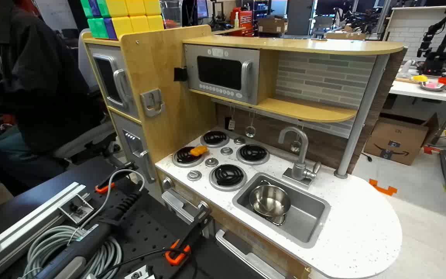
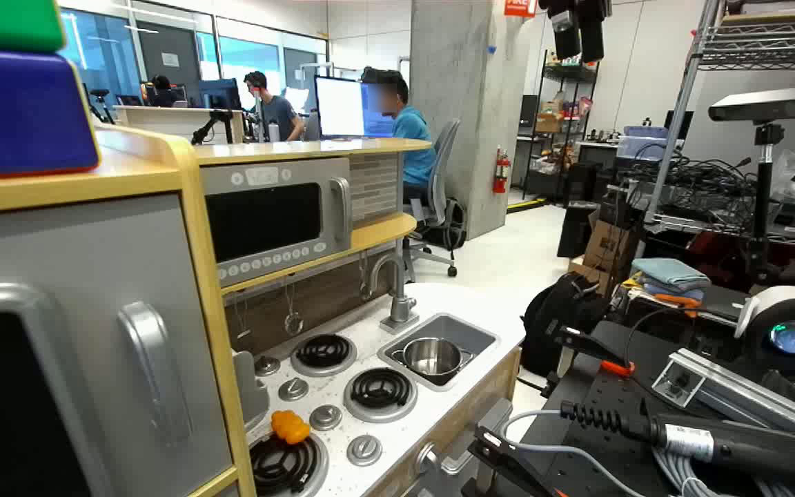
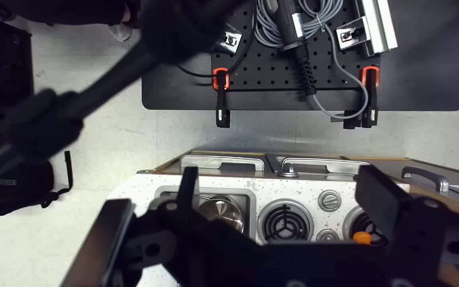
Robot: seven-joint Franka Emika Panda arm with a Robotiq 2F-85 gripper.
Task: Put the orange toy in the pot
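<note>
The orange toy is a small lumpy piece resting on the edge of a black stove burner beside the tall cabinet. It also shows in an exterior view and, partly covered by my gripper, in the wrist view. The shiny silver pot sits inside the sink basin, also seen in an exterior view; in the wrist view the pot is partly hidden by the left finger. My gripper is wide open with nothing between its fingers, above the counter. It is out of view in one exterior view and shows near the top of the other.
The toy kitchen has a grey sink, a faucet, several burners and a microwave shelf overhanging the back. The tall cabinet stands beside the burners. A black table with cables and orange clamps faces the counter.
</note>
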